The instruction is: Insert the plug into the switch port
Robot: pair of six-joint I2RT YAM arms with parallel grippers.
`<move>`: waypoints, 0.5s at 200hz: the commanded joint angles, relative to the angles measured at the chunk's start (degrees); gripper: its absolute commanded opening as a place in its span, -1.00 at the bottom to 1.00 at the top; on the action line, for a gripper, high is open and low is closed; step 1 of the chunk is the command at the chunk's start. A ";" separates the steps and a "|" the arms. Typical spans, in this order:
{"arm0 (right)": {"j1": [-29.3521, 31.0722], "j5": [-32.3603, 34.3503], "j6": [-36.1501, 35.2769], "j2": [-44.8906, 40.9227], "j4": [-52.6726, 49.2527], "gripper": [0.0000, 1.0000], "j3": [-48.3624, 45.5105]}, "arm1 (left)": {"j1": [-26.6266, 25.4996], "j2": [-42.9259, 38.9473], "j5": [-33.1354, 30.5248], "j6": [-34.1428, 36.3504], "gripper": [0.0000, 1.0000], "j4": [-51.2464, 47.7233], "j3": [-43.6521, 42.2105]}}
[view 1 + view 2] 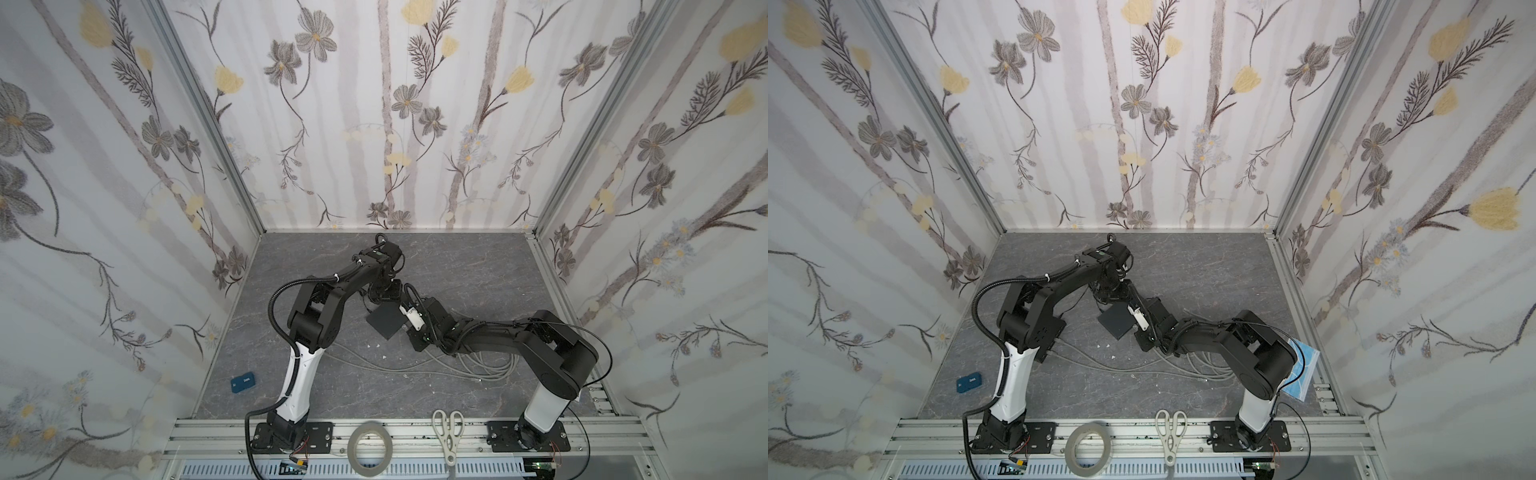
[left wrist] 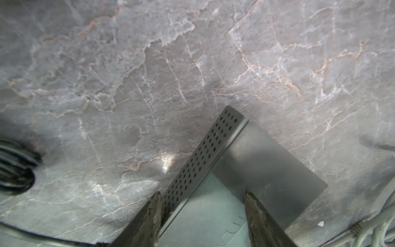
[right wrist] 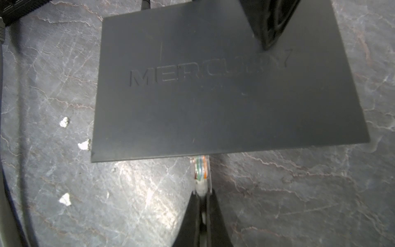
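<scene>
The clear RJ45 plug (image 3: 201, 171) shows only in the right wrist view, its tip at the edge of the Mercury switch (image 3: 213, 96), which lies mid-frame on the desk (image 1: 457, 270) in both top views. The right claw (image 3: 202, 195) is clamped on the plug. The left claw (image 2: 205, 213), fingers (image 2: 155, 211) parted about halfway, straddles the switch's perforated side.

The left arm (image 1: 340, 291) rose from its base over a bent elbow and reached toward the middle, with its wrist turned downward. The left gripper (image 2: 205, 213) had its jaws parted. The right arm (image 1: 498, 332) stretched low toward the middle, close to the left wrist, and the right gripper (image 3: 202, 193) was pinched tight on the plug (image 3: 201, 171).
</scene>
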 commanded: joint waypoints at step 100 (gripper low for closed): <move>0.05 4.69 -0.25 -1.52 -3.92 -1.00 -2.15 | 1.46 -0.38 8.14 -2.32 0.23 -1.62 -0.54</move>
